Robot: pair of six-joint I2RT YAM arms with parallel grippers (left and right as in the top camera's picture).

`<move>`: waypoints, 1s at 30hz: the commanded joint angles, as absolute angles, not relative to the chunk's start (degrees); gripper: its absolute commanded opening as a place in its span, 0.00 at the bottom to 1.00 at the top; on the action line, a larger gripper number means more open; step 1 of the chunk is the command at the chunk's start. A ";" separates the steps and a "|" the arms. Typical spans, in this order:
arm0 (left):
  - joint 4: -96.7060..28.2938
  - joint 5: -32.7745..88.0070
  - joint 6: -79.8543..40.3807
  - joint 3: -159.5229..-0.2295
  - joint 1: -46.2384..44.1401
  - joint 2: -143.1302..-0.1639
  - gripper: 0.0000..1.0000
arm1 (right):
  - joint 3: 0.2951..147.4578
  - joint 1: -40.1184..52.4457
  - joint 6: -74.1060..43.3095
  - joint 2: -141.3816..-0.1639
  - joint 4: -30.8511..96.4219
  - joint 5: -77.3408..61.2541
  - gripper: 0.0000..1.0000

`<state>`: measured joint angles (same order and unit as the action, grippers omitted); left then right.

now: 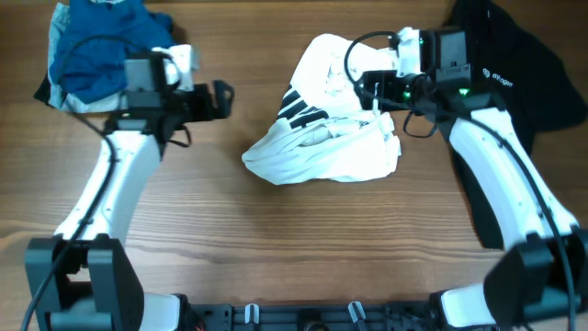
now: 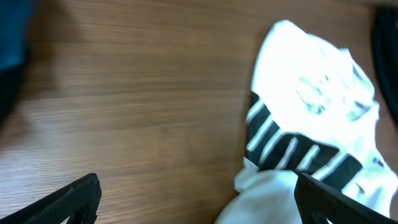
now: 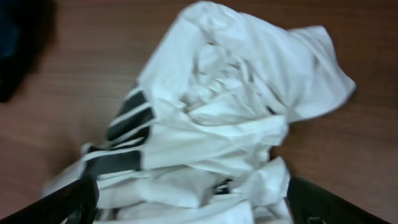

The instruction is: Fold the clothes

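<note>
The white T-shirt (image 1: 331, 147) with black block print lies crumpled in a heap mid-table. It also fills the right wrist view (image 3: 217, 112) and shows at the right of the left wrist view (image 2: 311, 93). My right gripper (image 1: 369, 89) hovers over the heap's upper right part. It is open (image 3: 189, 193), with its fingers (image 3: 74, 202) standing wide on either side of bunched fabric and nothing pinched. My left gripper (image 1: 223, 99) is open (image 2: 198, 186) over bare wood just left of the shirt. Its right finger (image 2: 336, 202) is clear of the cloth.
A pile of blue and pale-blue garments (image 1: 101, 46) lies at the back left, behind the left arm. A black shirt (image 1: 514, 74) with a small white logo spreads at the back right under the right arm. The wooden table (image 1: 276, 239) shows in front.
</note>
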<state>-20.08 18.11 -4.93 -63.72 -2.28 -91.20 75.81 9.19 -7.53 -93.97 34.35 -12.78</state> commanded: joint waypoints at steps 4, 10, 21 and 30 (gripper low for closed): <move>-19.90 12.97 -3.44 -64.42 -5.91 -91.85 1.00 | 76.49 5.21 -8.14 -106.78 30.09 -10.28 0.88; -19.92 12.95 -3.44 -64.42 -5.89 -91.85 1.00 | 76.49 4.64 -9.47 -113.40 22.55 -10.28 0.78; -19.88 12.95 -3.42 -64.42 -5.89 -91.85 1.00 | 76.42 4.64 -10.68 -117.34 18.04 -10.48 0.42; -19.84 12.93 -3.42 -64.42 -5.89 -91.85 1.00 | 76.62 4.64 -10.70 -119.87 13.78 -11.20 0.04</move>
<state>-20.08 13.32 -4.56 -63.72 -5.93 -91.20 75.85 4.56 -10.92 -119.07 15.00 -10.85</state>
